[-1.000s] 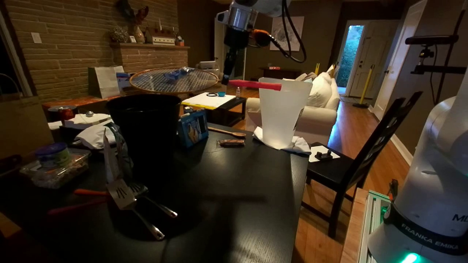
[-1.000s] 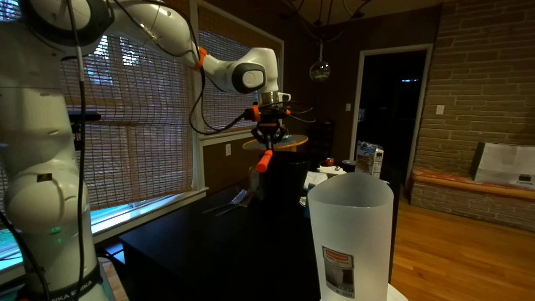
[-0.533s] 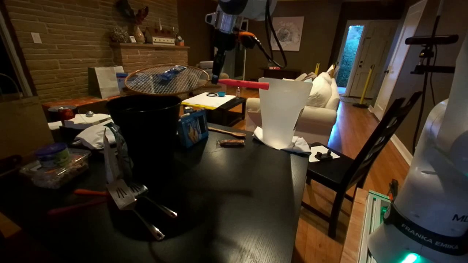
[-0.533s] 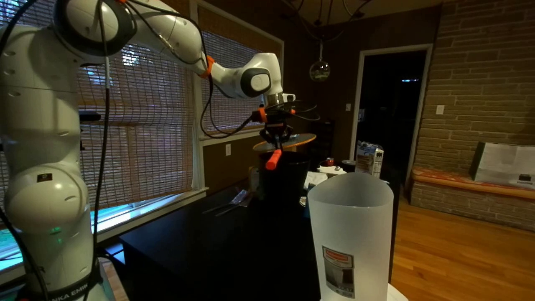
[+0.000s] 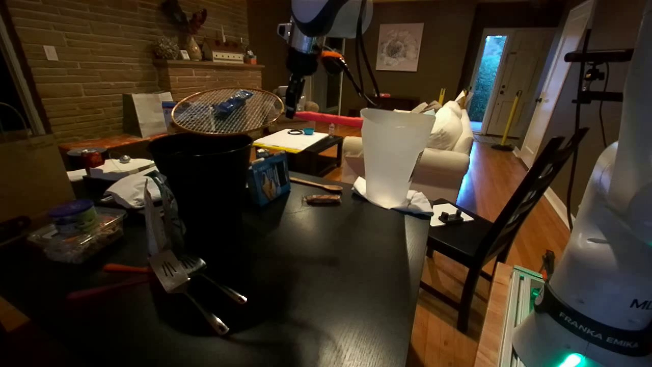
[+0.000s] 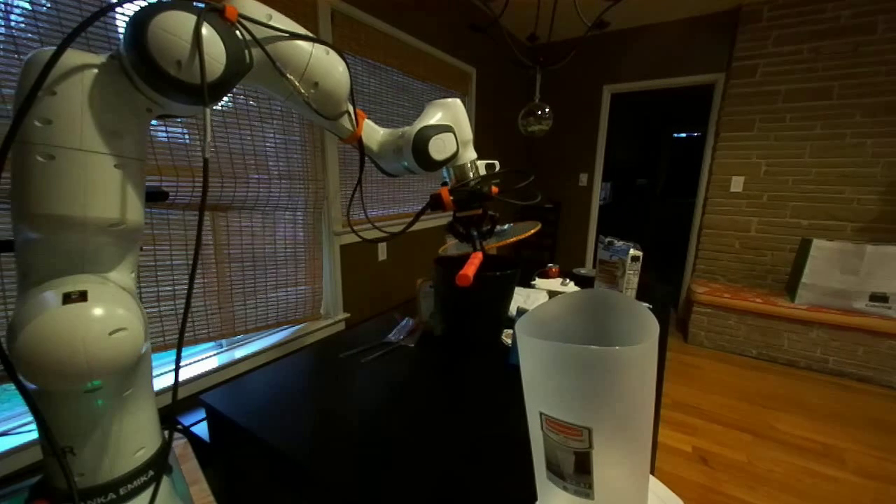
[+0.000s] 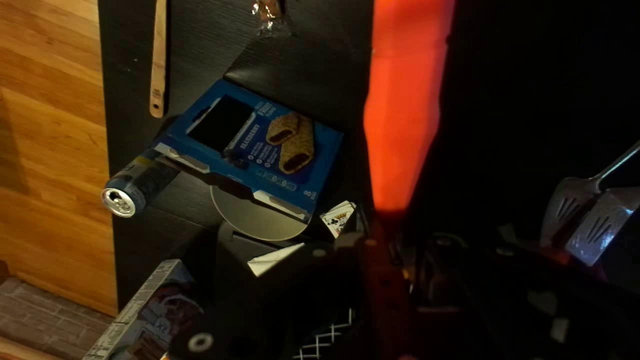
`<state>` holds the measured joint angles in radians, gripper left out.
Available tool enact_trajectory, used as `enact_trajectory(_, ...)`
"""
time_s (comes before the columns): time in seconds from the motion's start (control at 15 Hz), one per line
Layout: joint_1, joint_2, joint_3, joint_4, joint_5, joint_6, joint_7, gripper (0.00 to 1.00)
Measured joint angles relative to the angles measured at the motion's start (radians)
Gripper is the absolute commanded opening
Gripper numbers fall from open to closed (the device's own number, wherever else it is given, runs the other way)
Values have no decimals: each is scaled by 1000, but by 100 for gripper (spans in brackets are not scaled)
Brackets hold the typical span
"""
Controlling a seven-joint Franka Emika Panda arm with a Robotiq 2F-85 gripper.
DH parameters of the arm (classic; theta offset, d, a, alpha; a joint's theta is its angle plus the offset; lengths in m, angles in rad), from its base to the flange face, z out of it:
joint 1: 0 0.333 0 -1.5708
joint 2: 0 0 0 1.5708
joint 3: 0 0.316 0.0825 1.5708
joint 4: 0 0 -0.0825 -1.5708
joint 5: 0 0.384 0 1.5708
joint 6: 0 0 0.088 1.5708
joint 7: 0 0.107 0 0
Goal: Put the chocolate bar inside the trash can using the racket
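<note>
At the left in an exterior view, a clear plastic box point(image 5: 84, 245) with lumpy contents bears a round, purple-lidded tub point(image 5: 74, 216). Nearer and to the right lie shiny, slotted metal spatulas point(image 5: 172, 275) on a fine-grained black wooden table point(image 5: 326, 275). Just beyond them rises the tall, smooth, black cylindrical trash can point(image 5: 204, 178), upright, its round mouth edged by a thin lip. In both exterior views the tilted round head of the racket point(image 5: 257, 114), pale netted strings inside a slim orange rim, shows above that mouth; how squarely it sits over it, I cannot tell. The chocolate bar point(image 5: 233, 103), short and oblong in a shiny, crinkled blue wrapper, rests on the strings. Right of the head, the black gripper point(image 5: 292, 113) is clamped on the racket where its faceted red-orange handle point(image 5: 331, 119) narrows. Lower down, a blue printed cardboard box point(image 5: 270, 179) stands just beside the trash can; to its right lie a long, pale wooden utensil point(image 5: 318, 185) and a brown, stick-shaped snack point(image 5: 322, 199) in clear, crinkly film. Farther right, a tall, tapered container point(image 5: 392, 158) of frosted white plastic stands upright, a rumpled white sheet point(image 5: 420, 203) around its base. Beyond the table's edge come a black chair point(image 5: 461, 234) with a slatted back and, at the right, the smooth, rounded white robot arm point(image 5: 601, 265), its base ringed by a black band.
</note>
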<state>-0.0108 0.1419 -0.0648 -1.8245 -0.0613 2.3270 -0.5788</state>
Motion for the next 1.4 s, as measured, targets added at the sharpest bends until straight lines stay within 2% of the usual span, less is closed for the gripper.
enact_trajectory(0.67, 1, 32, 9, 13, -177, 138, 166, 4)
enact_trajectory(1.4, 22, 79, 14, 15, -346, 135, 281, 4)
